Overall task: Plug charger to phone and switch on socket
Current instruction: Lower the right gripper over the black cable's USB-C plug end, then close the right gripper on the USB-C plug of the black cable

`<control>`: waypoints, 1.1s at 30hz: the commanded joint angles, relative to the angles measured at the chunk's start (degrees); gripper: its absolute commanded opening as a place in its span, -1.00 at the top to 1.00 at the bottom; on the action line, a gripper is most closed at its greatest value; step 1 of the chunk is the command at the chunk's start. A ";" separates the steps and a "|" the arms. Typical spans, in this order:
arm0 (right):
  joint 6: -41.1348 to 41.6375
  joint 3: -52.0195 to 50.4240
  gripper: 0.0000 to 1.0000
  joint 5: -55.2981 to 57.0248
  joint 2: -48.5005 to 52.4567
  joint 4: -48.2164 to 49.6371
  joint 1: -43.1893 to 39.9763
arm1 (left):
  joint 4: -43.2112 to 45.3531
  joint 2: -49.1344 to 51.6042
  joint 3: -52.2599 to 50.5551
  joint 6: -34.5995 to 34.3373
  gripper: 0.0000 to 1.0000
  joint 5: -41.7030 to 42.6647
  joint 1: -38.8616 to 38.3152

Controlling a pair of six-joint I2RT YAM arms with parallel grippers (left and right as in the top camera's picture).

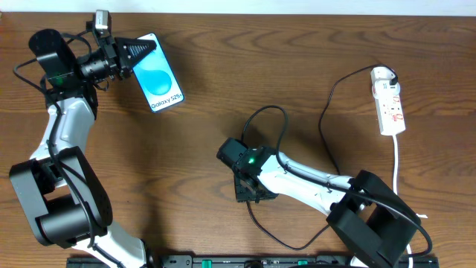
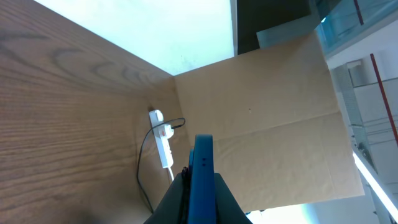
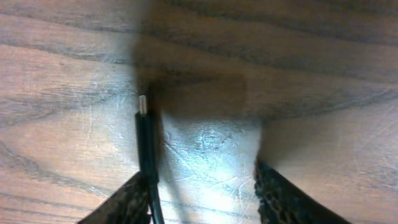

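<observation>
The phone (image 1: 158, 73), with a blue screen and "Galaxy" text, is at the back left. My left gripper (image 1: 135, 52) is shut on its far end. In the left wrist view the phone's blue edge (image 2: 201, 168) stands between the fingers (image 2: 200, 202). The white socket strip (image 1: 389, 101) lies at the far right and also shows in the left wrist view (image 2: 163, 140). The black charger cable (image 1: 327, 112) runs from a plug on the strip and loops round the table's middle. My right gripper (image 1: 249, 193) is open and low over the table. The cable's connector tip (image 3: 142, 104) lies along the inside of the left finger of this gripper (image 3: 202, 199).
The strip's thick white cord (image 1: 396, 160) runs toward the front right. A cardboard sheet (image 2: 280, 118) stands beyond the table's end. A black rail (image 1: 245, 261) lines the front edge. The right arm's base (image 1: 375, 223) is at the front right.
</observation>
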 commanded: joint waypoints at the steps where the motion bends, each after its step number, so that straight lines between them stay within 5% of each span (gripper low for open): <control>1: 0.28 0.70 0.08 0.07 1.22 0.22 -0.20 | 0.50 -1.60 0.52 0.35 0.85 1.73 0.24; 22: 2.01 0.70 0.09 0.26 1.22 0.48 -1.88 | 0.50 -1.60 0.52 0.35 0.85 1.75 0.24; 33: 1.11 0.70 -0.06 -0.24 1.20 2.16 -2.03 | 0.50 -1.60 0.52 0.33 0.85 1.77 0.24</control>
